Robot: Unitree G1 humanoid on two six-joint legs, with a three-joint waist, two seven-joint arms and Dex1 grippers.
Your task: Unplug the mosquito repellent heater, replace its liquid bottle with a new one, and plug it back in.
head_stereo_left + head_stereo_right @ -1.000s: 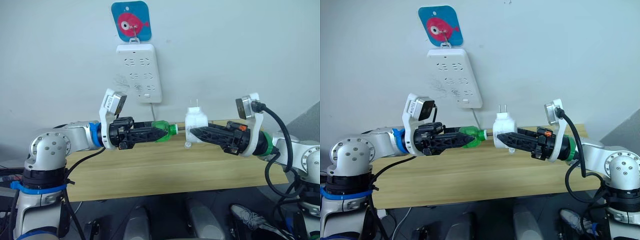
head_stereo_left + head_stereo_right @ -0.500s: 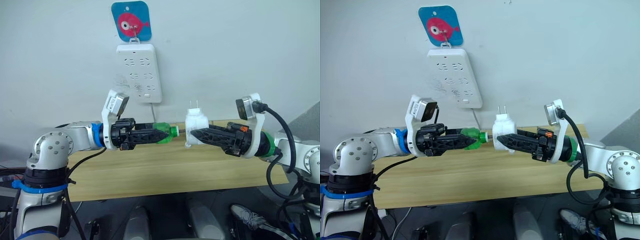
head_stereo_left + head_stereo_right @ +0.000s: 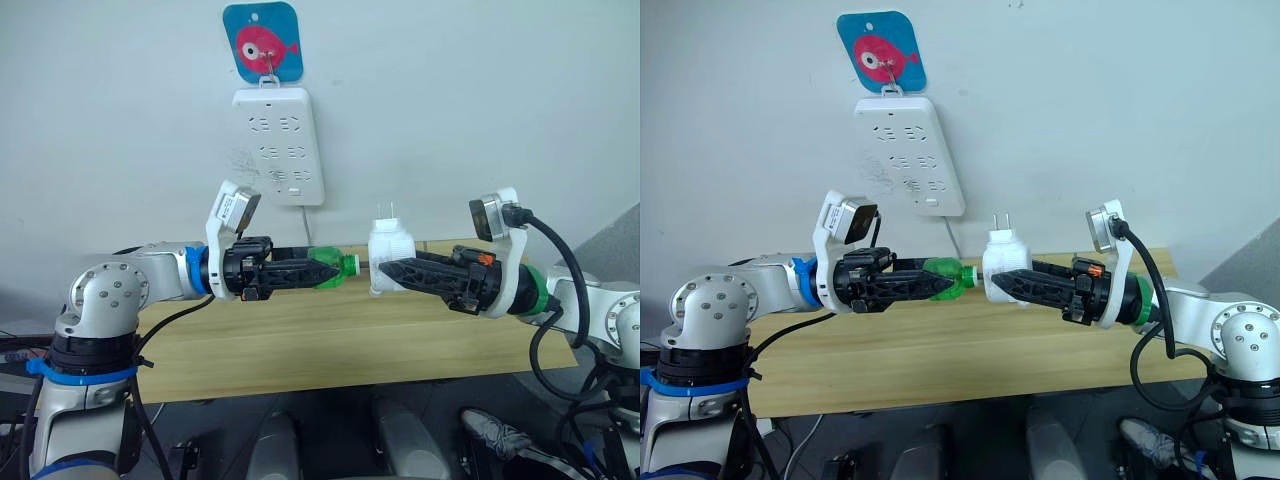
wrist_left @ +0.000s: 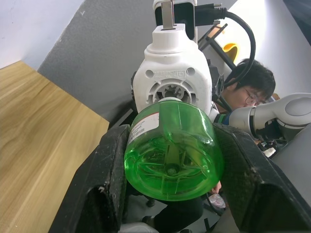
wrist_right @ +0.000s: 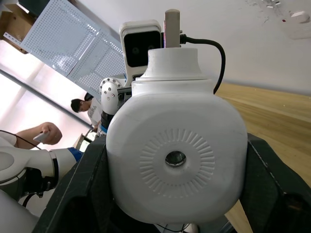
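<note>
Long light wooden bench [image 3: 300,340] across the lower middle, under a plain white wall. At 12 o'clock on that wall, a long white multi-socket power strip [image 3: 278,145], hung from a blue card with a pink fish [image 3: 262,42], a thin cable dropping from its lower end.

At 9 o'clock, left tool [image 3: 318,271], black fingers clamped on a small translucent green plastic liquid bottle [image 3: 333,266], held sideways above the bench with its neck aimed toward 3 o'clock. At 3 o'clock, right tool [image 3: 389,271], fingers closed on the small rounded white plastic mosquito repellent heater [image 3: 391,252], also up in the air over the bench, not in the strip, two metal prongs [image 3: 386,209] sticking up toward 12.

Bottle neck and heater's open underside lined up, about touching at dead centre; hard to say how far in. Round vent hole [image 5: 176,158] facing the right wrist camera. Person with glasses [image 4: 248,90] in the background of the left wrist view.
</note>
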